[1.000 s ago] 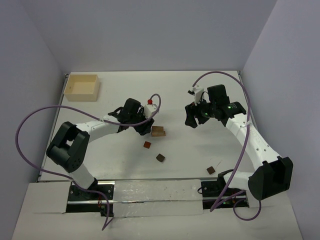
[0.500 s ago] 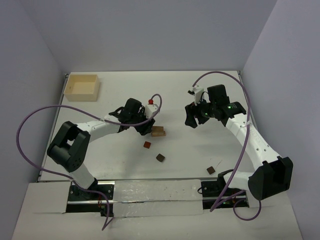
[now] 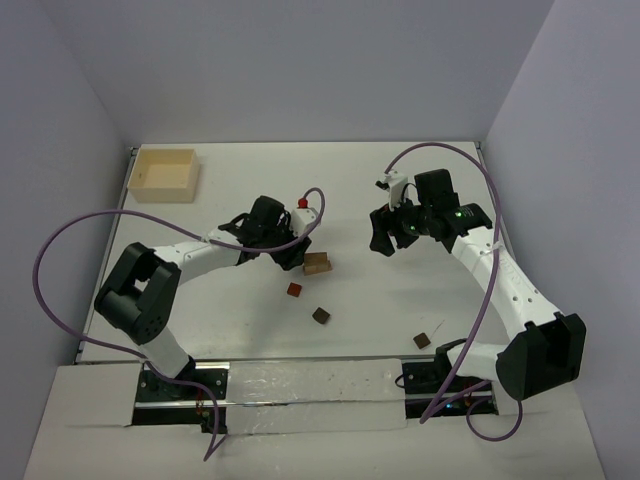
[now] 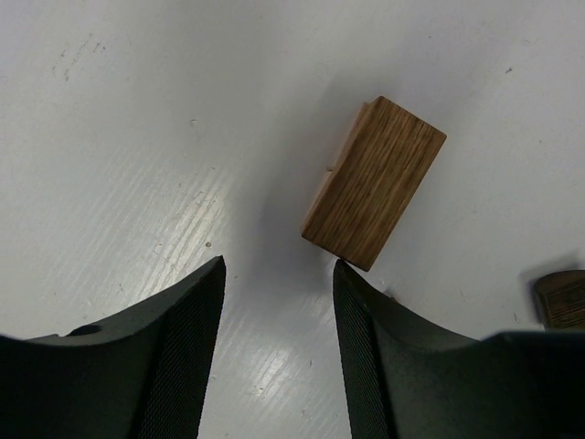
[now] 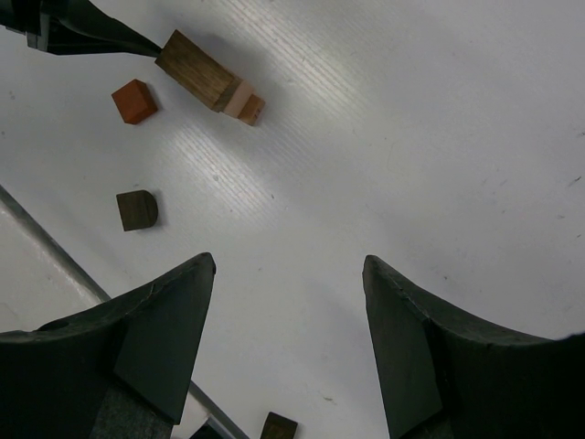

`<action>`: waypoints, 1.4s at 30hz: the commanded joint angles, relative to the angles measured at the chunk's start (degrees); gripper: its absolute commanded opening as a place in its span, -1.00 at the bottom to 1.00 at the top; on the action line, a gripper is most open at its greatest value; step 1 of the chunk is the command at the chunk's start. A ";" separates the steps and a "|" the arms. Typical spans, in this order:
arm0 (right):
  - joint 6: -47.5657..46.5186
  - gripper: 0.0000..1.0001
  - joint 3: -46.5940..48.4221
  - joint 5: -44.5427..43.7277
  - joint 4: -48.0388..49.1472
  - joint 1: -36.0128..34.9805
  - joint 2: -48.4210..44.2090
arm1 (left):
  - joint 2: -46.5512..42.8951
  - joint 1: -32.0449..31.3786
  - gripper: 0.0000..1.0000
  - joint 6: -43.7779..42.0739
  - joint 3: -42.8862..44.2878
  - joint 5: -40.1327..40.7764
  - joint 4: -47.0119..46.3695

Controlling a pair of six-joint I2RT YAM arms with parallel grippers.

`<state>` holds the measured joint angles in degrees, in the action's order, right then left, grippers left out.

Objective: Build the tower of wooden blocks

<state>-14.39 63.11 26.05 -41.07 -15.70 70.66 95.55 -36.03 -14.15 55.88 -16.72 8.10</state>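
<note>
Reaching out to mid-table [image 3: 230,320], the left arm holds the left gripper [image 4: 279,274] spread and empty, with one fingertip [image 4: 352,283] just beside the near corner of the wood block tower [image 4: 375,183]. The right gripper [image 5: 288,274] hangs well apart from it over bare surface, also spread and holding nothing.

The tower sits near the middle of the table. It is a brown bar with a paler piece peeping out along one side, and a reddish piece shows in the right wrist view. I cannot tell how squarely these pieces are seated.

The main risk is that close fingertip. The jaws do not straddle the bar, so a small sideways or forward drift would likely push its corner, turn it on the lower pieces and spill the stack.

The reddish cube [image 3: 294,289] lies near the same gripper and could be swept away. The dark block [image 3: 320,315] and the other loose blocks are tiny, so an off-centre pinch may squirt them out.

Against the earlier frames almost nothing differs. Both arms keep nearly the same pose, and the tower and loose blocks lie where they did.
</note>
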 commanded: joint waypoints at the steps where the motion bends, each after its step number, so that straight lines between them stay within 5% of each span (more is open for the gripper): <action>1: 0.24 0.48 2.28 0.76 2.23 0.32 0.18 | -1.45 -0.38 0.14 -0.67 1.90 0.08 -1.01; 13: -8.49 0.40 6.91 10.61 -1.73 -1.65 5.25 | -16.45 1.93 0.09 -8.22 -4.07 -14.50 5.88; 17: -6.34 0.18 9.40 2.16 0.03 -6.74 10.26 | -20.14 7.74 0.03 -5.27 -2.29 -18.91 8.92; 24: -2.10 -0.58 2.93 0.58 6.09 -15.15 14.08 | -25.61 18.73 0.01 0.86 -1.30 -22.47 10.68; 32: 0.16 -0.75 -0.03 -0.12 10.56 -19.36 17.89 | -26.84 22.68 0.03 3.73 -1.11 -21.60 9.31; 35: 2.58 -0.66 -0.47 -2.20 11.80 -19.29 19.85 | -26.07 22.78 0.04 3.57 -0.81 -21.79 9.34; 38: 4.71 -0.34 -1.77 -3.80 13.47 -19.36 20.48 | -25.56 22.85 0.05 3.43 -0.45 -22.07 9.42; 40: 4.76 -0.08 -2.51 -4.86 13.94 -19.36 20.66 | -25.36 22.85 0.05 3.43 -0.36 -22.33 9.39; 42: 3.06 0.49 -3.25 -4.24 14.09 -19.10 20.22 | -25.15 22.85 0.05 3.17 -0.24 -22.66 9.48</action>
<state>-11.40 61.03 23.05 -30.23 -35.11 91.24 70.00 -13.52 -11.18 52.86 -37.04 18.04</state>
